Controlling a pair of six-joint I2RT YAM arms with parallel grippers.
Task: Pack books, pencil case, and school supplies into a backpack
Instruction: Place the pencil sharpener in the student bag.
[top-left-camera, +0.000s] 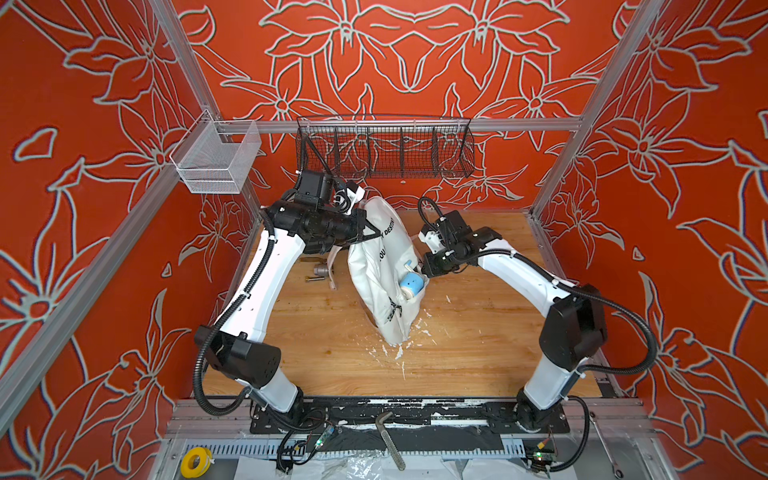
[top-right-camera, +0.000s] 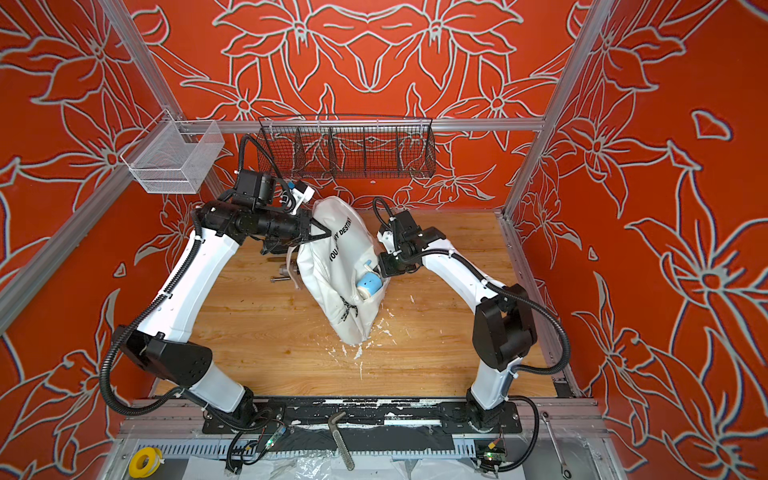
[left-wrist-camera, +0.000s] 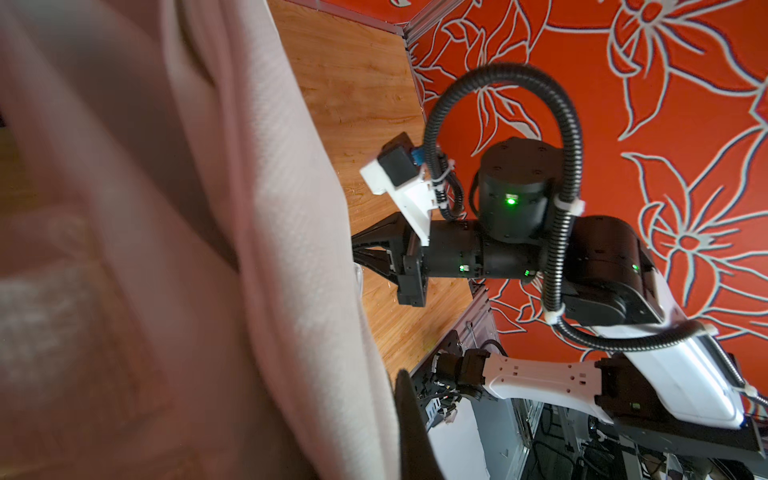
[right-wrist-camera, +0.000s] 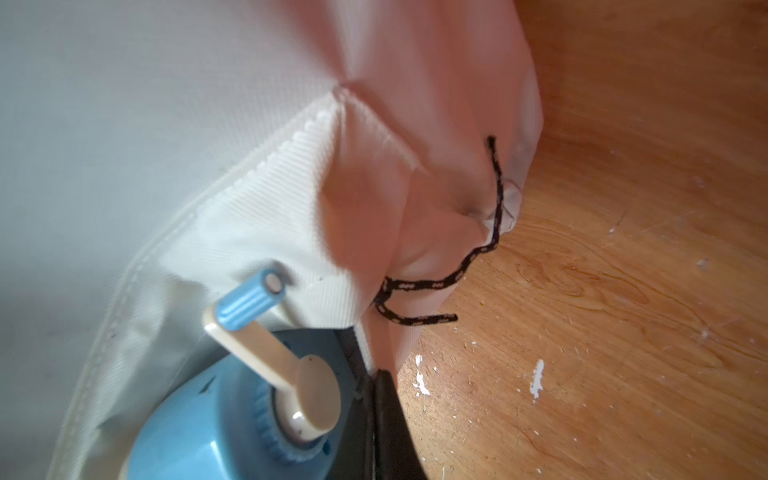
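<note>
The backpack (top-left-camera: 376, 274) is clamped by the left pincer (top-left-camera: 374, 233); the right pincer (top-left-camera: 422, 272) is closed. The protruding sharpener (top-left-camera: 412, 285) could be spilled by sagging fabric.

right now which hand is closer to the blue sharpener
The right hand: its tip sits right beside the sharpener poking out of the backpack pocket. The left hand is at the backpack's far end, away from it.

Robot lab cell: aluminium frame (top-left-camera: 523, 124), red floral backdrop (top-left-camera: 415, 50), wooden bench (top-left-camera: 478, 353).

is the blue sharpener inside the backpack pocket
Partly in: the light-blue barrel-shaped pencil sharpener sticks out of the front pocket of the white fabric backpack.
</note>
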